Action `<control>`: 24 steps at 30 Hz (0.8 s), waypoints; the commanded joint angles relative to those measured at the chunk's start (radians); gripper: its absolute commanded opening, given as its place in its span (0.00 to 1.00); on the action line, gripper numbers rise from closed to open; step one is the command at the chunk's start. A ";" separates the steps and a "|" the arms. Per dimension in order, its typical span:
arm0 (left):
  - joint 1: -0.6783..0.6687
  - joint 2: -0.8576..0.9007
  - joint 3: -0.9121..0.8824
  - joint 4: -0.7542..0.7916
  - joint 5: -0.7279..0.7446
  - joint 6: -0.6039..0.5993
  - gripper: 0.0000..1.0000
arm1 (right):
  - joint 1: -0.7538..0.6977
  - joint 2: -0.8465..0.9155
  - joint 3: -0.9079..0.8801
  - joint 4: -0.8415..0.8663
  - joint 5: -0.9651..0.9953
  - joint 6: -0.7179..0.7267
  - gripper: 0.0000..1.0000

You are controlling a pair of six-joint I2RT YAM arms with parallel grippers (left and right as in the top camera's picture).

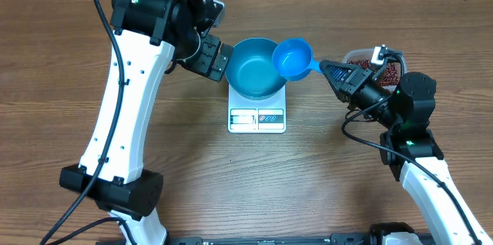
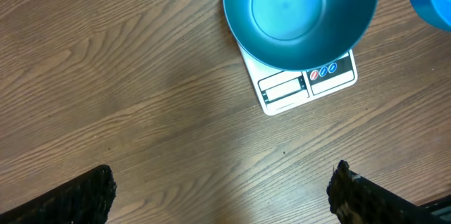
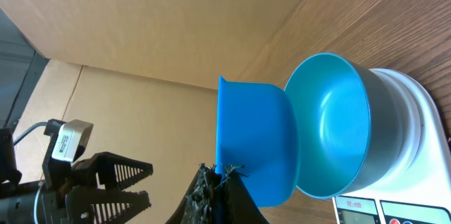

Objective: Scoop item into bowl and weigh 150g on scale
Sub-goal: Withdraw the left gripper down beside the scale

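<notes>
Scooping step in hand. Right gripper (image 1: 325,68) pinches the handle of the scoop (image 1: 293,58), which appears empty at the 3 o'clock rim of the bowl (image 1: 250,72). The bowl sits bare on the scale (image 1: 256,118). Left gripper (image 1: 216,58) is spread at 9 o'clock. Next move: load beans (image 1: 390,69) from the tub (image 1: 354,54) at 3 o'clock.

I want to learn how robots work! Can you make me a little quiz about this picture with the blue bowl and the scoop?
1. True or false: the bowl stands on the scale.
2. Which gripper holds the scoop? A) the left one B) the right one C) neither
3. Fill in the gap: the left gripper, beside the bowl, has its jaws ____.

Key:
1. True.
2. B. The right gripper is shut on the scoop's handle and holds the scoop at the bowl's rim.
3. Open. It holds nothing.
</notes>
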 commanded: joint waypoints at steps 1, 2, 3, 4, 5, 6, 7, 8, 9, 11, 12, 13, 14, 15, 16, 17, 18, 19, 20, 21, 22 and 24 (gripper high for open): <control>-0.005 -0.009 0.018 -0.002 0.005 0.022 1.00 | -0.003 0.003 0.019 0.004 0.003 -0.011 0.04; -0.005 -0.009 0.018 -0.002 0.008 0.022 0.99 | -0.003 0.003 0.019 0.004 0.003 -0.011 0.04; -0.005 -0.009 0.018 -0.002 0.009 0.021 1.00 | -0.003 0.003 0.019 0.004 0.002 -0.011 0.04; -0.006 -0.009 0.018 -0.002 0.008 0.022 1.00 | -0.003 0.003 0.019 0.004 0.002 -0.011 0.04; -0.006 -0.009 0.018 -0.002 0.009 0.023 1.00 | -0.003 0.003 0.019 0.004 0.002 -0.011 0.04; -0.006 -0.009 0.018 -0.002 0.010 0.023 0.99 | -0.003 0.003 0.019 0.004 0.002 -0.011 0.04; -0.006 -0.009 0.018 -0.002 0.016 0.024 1.00 | -0.003 0.003 0.019 0.004 0.002 -0.011 0.04; -0.006 -0.009 0.018 -0.002 0.026 0.036 1.00 | -0.003 0.003 0.019 0.004 0.002 -0.011 0.04; -0.006 -0.010 0.018 -0.002 0.033 0.050 1.00 | -0.003 0.003 0.019 0.003 0.002 -0.011 0.04; -0.014 -0.019 0.018 0.004 0.034 0.065 1.00 | -0.003 0.003 0.019 0.003 0.002 -0.011 0.04; -0.021 -0.029 0.018 0.009 0.034 0.075 1.00 | -0.003 0.003 0.019 0.002 0.002 -0.011 0.04; -0.028 -0.042 0.018 0.014 0.031 0.084 1.00 | -0.003 0.003 0.019 -0.003 0.002 -0.011 0.04; -0.035 -0.058 0.018 0.020 0.029 0.095 1.00 | -0.003 0.003 0.019 -0.007 0.002 -0.011 0.04; -0.042 -0.079 0.018 0.024 0.026 0.103 1.00 | -0.003 0.003 0.019 -0.013 0.002 -0.011 0.04; -0.047 -0.102 0.018 0.026 0.022 0.103 1.00 | -0.003 0.003 0.019 -0.018 0.002 -0.011 0.04; -0.052 -0.125 0.018 0.027 0.023 0.104 1.00 | -0.003 0.003 0.019 -0.022 0.002 -0.011 0.04; -0.055 -0.148 0.018 0.026 0.023 0.105 1.00 | -0.003 0.003 0.019 -0.022 0.002 -0.011 0.04; -0.060 -0.172 0.016 0.025 0.023 0.105 1.00 | -0.003 0.003 0.019 -0.022 0.002 -0.011 0.04; -0.066 -0.196 0.011 0.027 0.023 0.105 1.00 | -0.003 0.003 0.019 -0.021 0.002 -0.011 0.04; -0.072 -0.218 0.003 0.029 0.023 0.105 1.00 | -0.003 0.003 0.019 -0.021 0.002 -0.011 0.04; -0.082 -0.245 -0.013 0.032 0.023 0.105 1.00 | -0.003 0.003 0.019 -0.021 0.002 -0.011 0.04; -0.103 -0.298 -0.070 0.053 0.022 0.105 1.00 | -0.003 0.003 0.019 -0.022 0.002 -0.011 0.04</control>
